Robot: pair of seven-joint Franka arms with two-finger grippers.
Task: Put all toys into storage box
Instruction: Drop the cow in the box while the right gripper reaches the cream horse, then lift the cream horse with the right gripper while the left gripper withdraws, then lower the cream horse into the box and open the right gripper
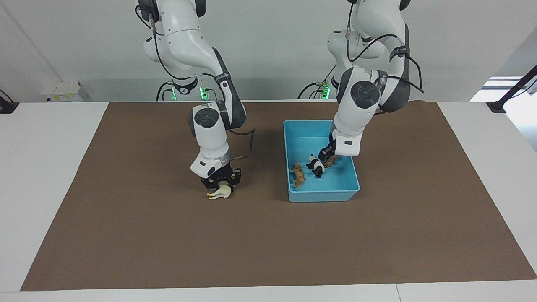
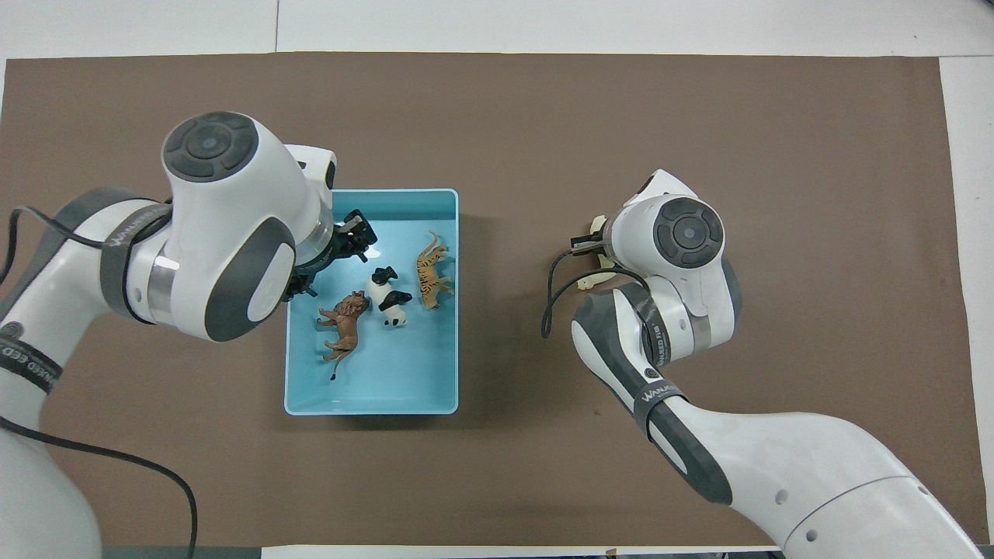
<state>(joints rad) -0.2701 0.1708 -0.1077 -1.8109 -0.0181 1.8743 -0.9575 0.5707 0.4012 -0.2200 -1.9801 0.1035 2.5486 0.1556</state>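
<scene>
The light blue storage box (image 1: 323,196) lies on the brown mat toward the left arm's end. In it lie the orange tiger (image 1: 298,175), the panda (image 1: 315,165) and the brown lion (image 1: 332,160), which is partly hidden by my left gripper (image 1: 326,154). That gripper is up over the box, open and empty, beside the lion. The overhead view shows the tiger (image 2: 431,270), panda (image 2: 388,296), lion (image 2: 344,324) and left gripper (image 2: 353,241). My right gripper (image 1: 221,184) is closing on the cream-white horse (image 1: 220,193), at or just above the mat beside the box. The horse (image 2: 596,226) is mostly hidden under the wrist.
The brown mat (image 1: 126,235) covers most of the white table (image 1: 46,167). A black cable (image 1: 247,147) hangs from the right arm's wrist over the mat between the horse and the box.
</scene>
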